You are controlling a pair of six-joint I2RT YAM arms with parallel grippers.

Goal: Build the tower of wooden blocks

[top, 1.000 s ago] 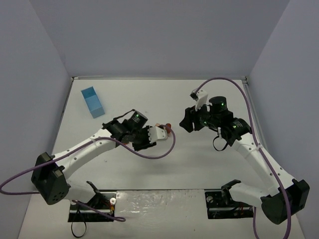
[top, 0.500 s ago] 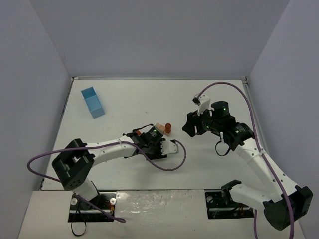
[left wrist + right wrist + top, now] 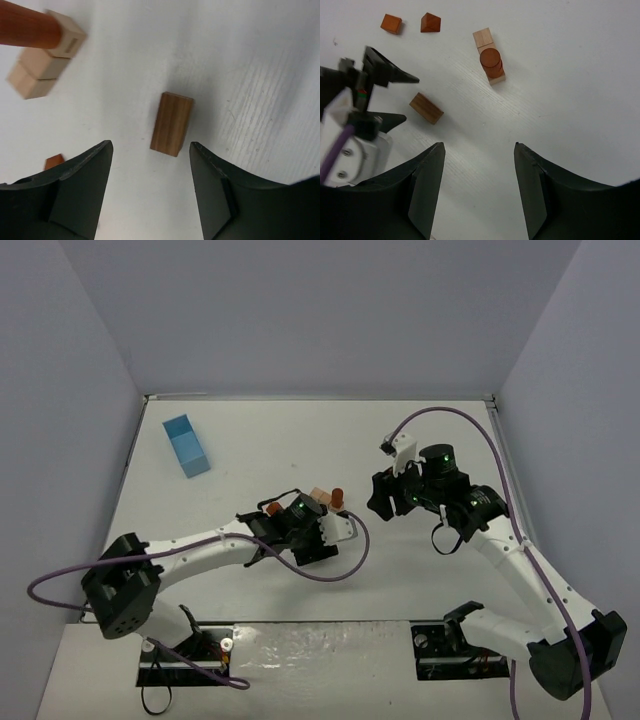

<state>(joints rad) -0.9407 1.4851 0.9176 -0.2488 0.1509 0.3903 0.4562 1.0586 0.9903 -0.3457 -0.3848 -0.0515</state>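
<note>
A reddish-brown wooden cylinder [image 3: 491, 61] is stood upright on a row of light tan wooden cubes [image 3: 483, 37] on the white table [image 3: 570, 75]. A dark brown rectangular wooden block [image 3: 171, 124] is laid flat between that row and the left gripper [image 3: 150, 150], untouched. A reddish-brown wooden cube [image 3: 391, 23] and a reddish-brown wooden wedge [image 3: 430, 22] are set side by side, apart from the row. A light-blue rectangular box [image 3: 186, 445] is located far left, well apart.

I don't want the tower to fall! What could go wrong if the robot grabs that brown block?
The brown block lies a bit slanted between the left pincer's open jaws, so closing might twist it or push it away. The red cylinder stands on tan blocks close by; a careless swing could topple it.
</note>
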